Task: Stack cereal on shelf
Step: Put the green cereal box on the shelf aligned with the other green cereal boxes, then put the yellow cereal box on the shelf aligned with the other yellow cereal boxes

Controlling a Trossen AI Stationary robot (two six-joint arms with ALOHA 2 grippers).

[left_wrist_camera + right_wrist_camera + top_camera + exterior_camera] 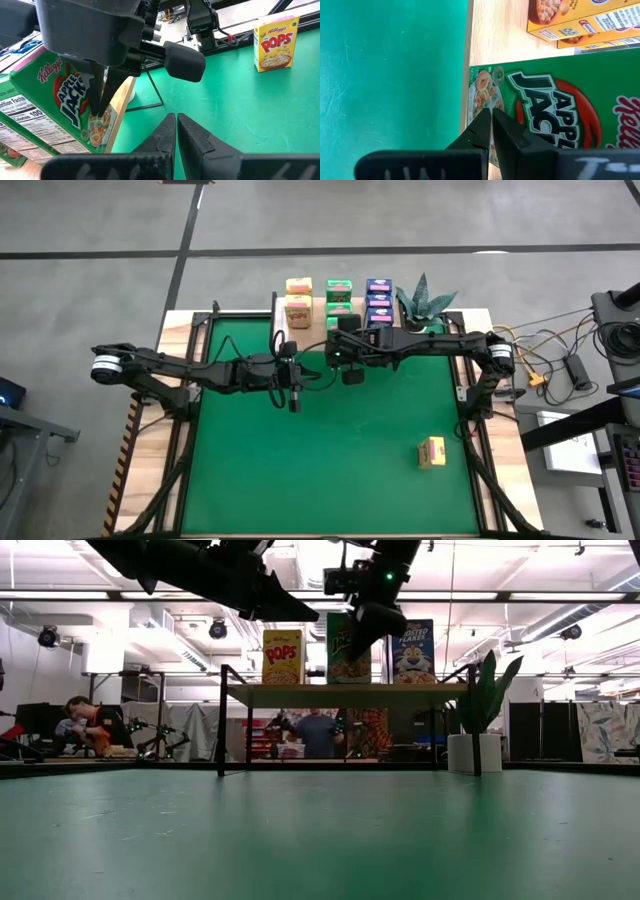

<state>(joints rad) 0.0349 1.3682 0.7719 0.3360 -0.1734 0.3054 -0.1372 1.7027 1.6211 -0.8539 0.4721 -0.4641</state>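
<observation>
The shelf (340, 692) stands at the table's far edge. On it are yellow boxes (298, 300) at the left, green ones (340, 292) in the middle and blue ones (377, 295) at the right. A green Apple Jacks box (555, 105) stands upright at the shelf's near edge. My right gripper (490, 111) is shut, its tips in front of that box's lower front. My left gripper (295, 402) hangs shut over the mat, left of it, holding nothing. One yellow Pops box (431, 451) stands alone on the mat at the near right. My right gripper's shut fingertips stand at the lower part of the green box's front (482, 97), slanting down at it from the table's near side. I cannot tell whether they touch it. The box stands upright with its bottom on the shelf's plank (495, 45).
A potted spiky plant (425, 302) stands right of the shelf at the far edge. Black frame rails (190, 395) run along the mat's sides. Cables (550, 365) lie off the table's right. People (320, 730) show in the room beyond. The mat's near half is open green surface.
</observation>
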